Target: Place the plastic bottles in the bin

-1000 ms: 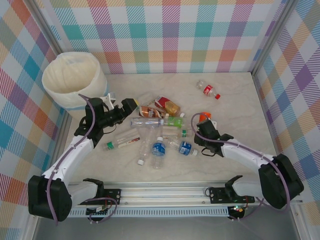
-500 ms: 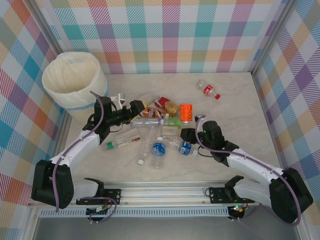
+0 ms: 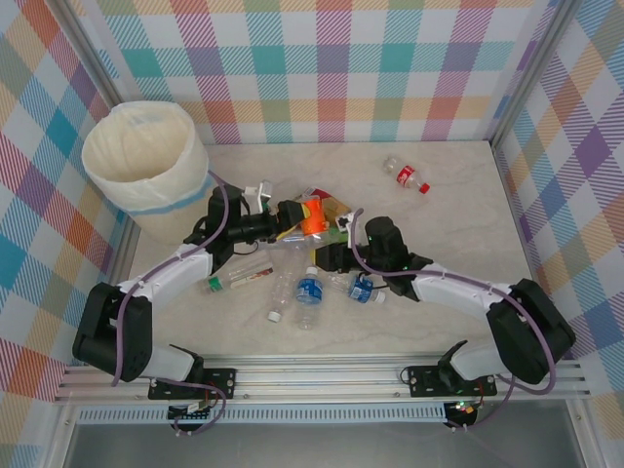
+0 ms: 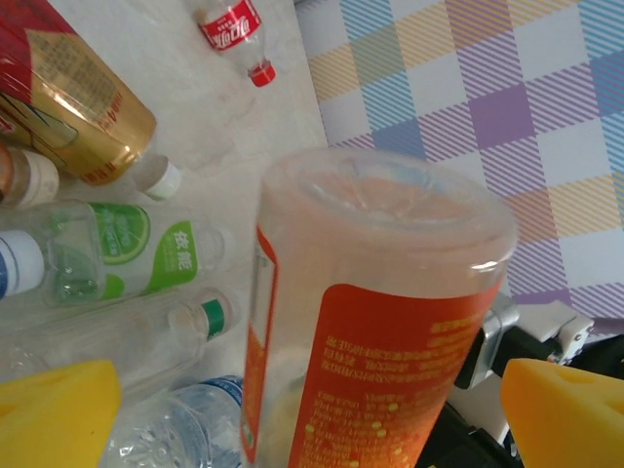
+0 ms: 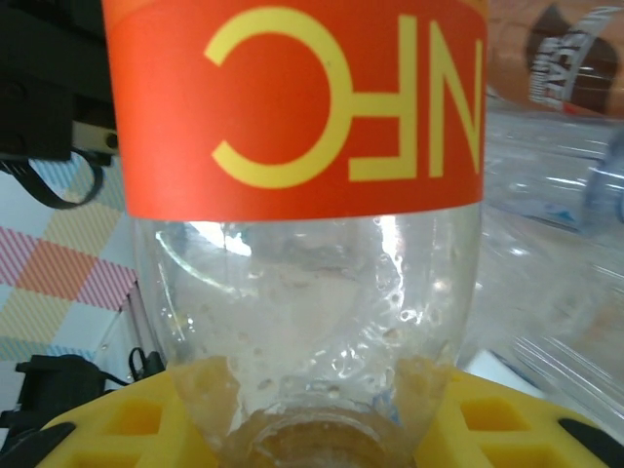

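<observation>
An orange-labelled plastic bottle (image 3: 312,215) hangs above the pile, and my right gripper (image 3: 326,237) is shut on its neck. In the right wrist view the neck of this bottle (image 5: 297,292) sits between the yellow pads of the right gripper (image 5: 312,444). My left gripper (image 3: 295,212) is open, its yellow pads (image 4: 54,414) standing on either side of the same bottle (image 4: 380,322) without touching it. Several more plastic bottles lie under both grippers, among them a blue-labelled one (image 3: 309,290). The cream bin (image 3: 168,195) stands at the far left.
A red-labelled bottle (image 3: 406,175) lies alone at the far right of the table. A green-capped bottle (image 3: 234,280) lies near the left arm. A gold-brown bottle (image 4: 88,112) and a green-labelled one (image 4: 127,258) are in the pile. Checked walls close the sides.
My right gripper has carried the orange-labelled bottle left over the pile. My left arm has reached right until its open jaws stand around the bottle's base end.
</observation>
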`<state>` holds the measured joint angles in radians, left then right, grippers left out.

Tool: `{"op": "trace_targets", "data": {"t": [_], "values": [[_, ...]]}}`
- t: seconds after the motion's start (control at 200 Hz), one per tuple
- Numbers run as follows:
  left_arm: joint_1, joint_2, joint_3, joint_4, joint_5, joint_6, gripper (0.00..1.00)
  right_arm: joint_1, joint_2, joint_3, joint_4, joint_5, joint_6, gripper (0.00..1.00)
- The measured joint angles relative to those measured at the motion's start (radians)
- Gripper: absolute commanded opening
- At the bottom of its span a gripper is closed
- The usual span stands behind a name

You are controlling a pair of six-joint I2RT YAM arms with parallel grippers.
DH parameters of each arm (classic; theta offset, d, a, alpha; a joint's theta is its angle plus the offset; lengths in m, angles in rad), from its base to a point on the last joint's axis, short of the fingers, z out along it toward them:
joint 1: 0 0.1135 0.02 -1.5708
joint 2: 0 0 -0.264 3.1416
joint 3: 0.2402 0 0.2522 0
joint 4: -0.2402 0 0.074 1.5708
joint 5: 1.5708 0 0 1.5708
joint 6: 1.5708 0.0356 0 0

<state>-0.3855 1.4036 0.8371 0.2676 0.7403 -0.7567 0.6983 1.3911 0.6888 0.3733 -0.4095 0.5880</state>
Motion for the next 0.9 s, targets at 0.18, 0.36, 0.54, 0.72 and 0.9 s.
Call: {"op": "trace_targets", "data": {"t": [0.18,0.36,0.54,0.72,0.9], "values": [[-0.012,0.005,0.011,0.001,0.0,0.01,0.98,0.019,0.037,0.036,0.007,-0.056,0.002,0.0],[-0.013,0.003,0.011,-0.003,-0.036,0.014,0.8,0.023,0.039,0.041,0.003,-0.094,0.002,0.0],[-0.013,0.002,0.011,0.005,-0.038,0.023,0.61,0.022,0.068,0.087,-0.045,-0.152,0.002,0.05],[-0.013,0.002,0.011,-0.002,-0.044,0.024,0.51,0.02,0.087,0.117,-0.087,-0.178,-0.002,0.17],[-0.013,0.002,0.011,-0.005,-0.05,0.025,0.47,0.021,0.085,0.122,-0.105,-0.168,-0.013,0.46]]}}
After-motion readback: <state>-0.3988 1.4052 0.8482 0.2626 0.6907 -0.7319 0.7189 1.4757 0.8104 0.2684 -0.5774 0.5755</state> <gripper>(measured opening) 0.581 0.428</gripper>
